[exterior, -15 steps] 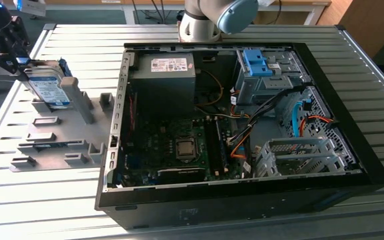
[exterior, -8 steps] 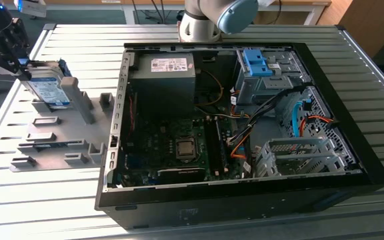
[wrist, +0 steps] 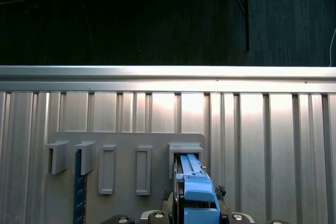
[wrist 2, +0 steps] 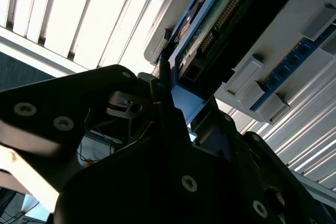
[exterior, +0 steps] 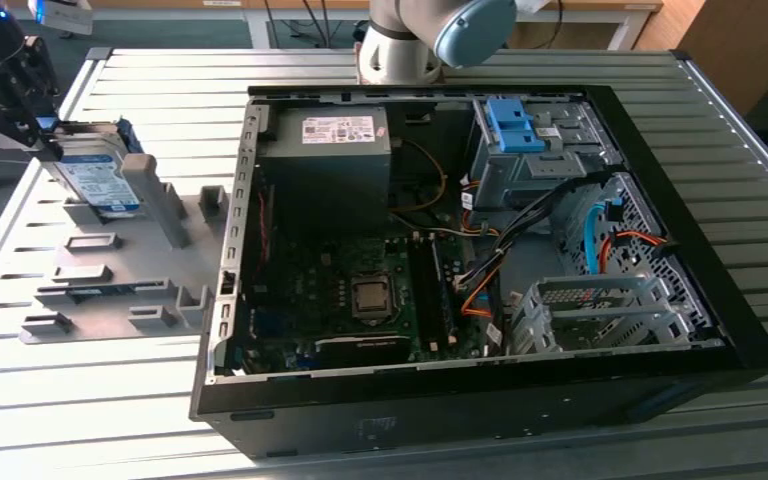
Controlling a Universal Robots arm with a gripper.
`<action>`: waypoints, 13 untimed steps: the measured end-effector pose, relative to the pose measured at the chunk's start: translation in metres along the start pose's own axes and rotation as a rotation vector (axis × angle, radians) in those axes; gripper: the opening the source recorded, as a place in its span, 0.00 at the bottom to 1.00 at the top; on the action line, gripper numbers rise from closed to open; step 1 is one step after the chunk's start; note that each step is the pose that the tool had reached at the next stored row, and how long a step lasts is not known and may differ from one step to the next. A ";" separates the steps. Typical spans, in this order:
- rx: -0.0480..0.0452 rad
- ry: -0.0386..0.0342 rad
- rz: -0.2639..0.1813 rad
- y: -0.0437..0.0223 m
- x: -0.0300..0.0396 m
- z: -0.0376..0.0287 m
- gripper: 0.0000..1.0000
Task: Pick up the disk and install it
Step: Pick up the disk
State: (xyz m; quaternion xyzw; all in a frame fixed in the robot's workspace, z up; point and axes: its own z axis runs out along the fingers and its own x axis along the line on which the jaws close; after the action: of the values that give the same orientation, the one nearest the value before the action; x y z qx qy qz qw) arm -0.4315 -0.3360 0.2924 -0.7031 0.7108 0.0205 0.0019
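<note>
Standing on edge in an end slot of the grey holder plate [exterior: 117,300], the disk [exterior: 95,180] sits at the upper left of the exterior view, slightly tilted. The gripper [exterior: 45,140] is closed on its blue rail, its black fingers [wrist 2: 163,85] pressed against the plastic in the second wrist view. Another slot holds a narrow blue circuit strip [wrist: 80,190]. At mid-frame, the open computer case [exterior: 491,420] contains a power supply [exterior: 324,165], a motherboard [exterior: 344,285] and a blue bracket [exterior: 515,125] in its upper-right bay.

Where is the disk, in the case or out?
Out: the disk stands on edge in the grey holder, to the exterior view's left of the open case.
</note>
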 end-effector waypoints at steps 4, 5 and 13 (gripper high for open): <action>0.0000 0.0000 0.000 0.0000 0.0000 0.0000 0.40; 0.0001 0.0000 0.000 0.0000 0.0000 0.0001 0.40; 0.0001 0.0000 0.000 0.0000 -0.0021 0.0012 0.47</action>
State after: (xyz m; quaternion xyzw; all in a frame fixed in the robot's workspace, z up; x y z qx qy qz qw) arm -0.4315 -0.3338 0.2913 -0.7031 0.7108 0.0204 0.0019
